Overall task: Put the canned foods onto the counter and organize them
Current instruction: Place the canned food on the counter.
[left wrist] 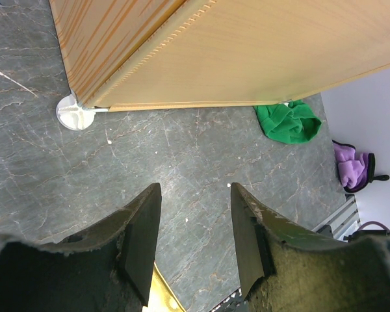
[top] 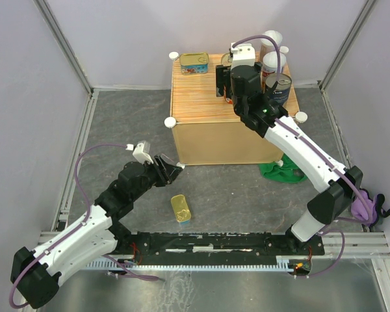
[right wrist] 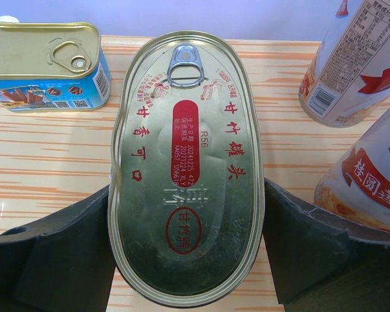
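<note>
While oval tin (right wrist: 182, 130) lies flat near counter (top: 201, 97) back edge, right end effector (right wrist: 186, 195) brackets its long sides, clamped or loose unclear; left end effector (left wrist: 195, 240) gapes empty. Tin likely rigid, slick, dense: pinch across narrow width.

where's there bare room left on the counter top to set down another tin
Free: the front strip of the counter top, from the front-left knob across toward the dark blue cylinder, in front of the rectangular tin. Crowded: the back right, where the oval can sits between the right gripper fingers beside two white-lidded cylinders.
</note>
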Available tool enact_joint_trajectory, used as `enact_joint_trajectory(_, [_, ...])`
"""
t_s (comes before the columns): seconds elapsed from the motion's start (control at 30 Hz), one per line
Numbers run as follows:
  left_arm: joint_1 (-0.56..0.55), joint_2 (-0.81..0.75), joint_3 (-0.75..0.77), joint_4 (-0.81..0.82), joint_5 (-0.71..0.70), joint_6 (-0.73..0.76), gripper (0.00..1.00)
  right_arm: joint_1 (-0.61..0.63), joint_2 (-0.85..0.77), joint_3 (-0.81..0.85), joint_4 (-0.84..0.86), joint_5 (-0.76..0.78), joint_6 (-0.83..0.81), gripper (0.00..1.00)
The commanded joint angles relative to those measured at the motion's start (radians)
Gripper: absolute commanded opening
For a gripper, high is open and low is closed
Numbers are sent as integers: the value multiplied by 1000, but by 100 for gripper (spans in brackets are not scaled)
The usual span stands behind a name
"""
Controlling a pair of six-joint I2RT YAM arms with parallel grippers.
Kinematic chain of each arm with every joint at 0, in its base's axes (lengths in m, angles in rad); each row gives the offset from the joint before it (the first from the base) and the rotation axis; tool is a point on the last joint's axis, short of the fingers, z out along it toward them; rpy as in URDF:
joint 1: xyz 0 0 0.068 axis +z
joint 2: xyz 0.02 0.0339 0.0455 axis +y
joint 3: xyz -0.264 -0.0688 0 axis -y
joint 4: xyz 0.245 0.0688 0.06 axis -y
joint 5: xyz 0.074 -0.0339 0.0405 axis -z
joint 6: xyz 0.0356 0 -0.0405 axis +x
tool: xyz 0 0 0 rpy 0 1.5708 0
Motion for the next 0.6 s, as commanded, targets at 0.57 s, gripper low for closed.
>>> enact_joint_trajectory(0.57, [-1, -7, 36, 49, 13, 5, 54, -3, -61, 77, 11, -17, -7, 90])
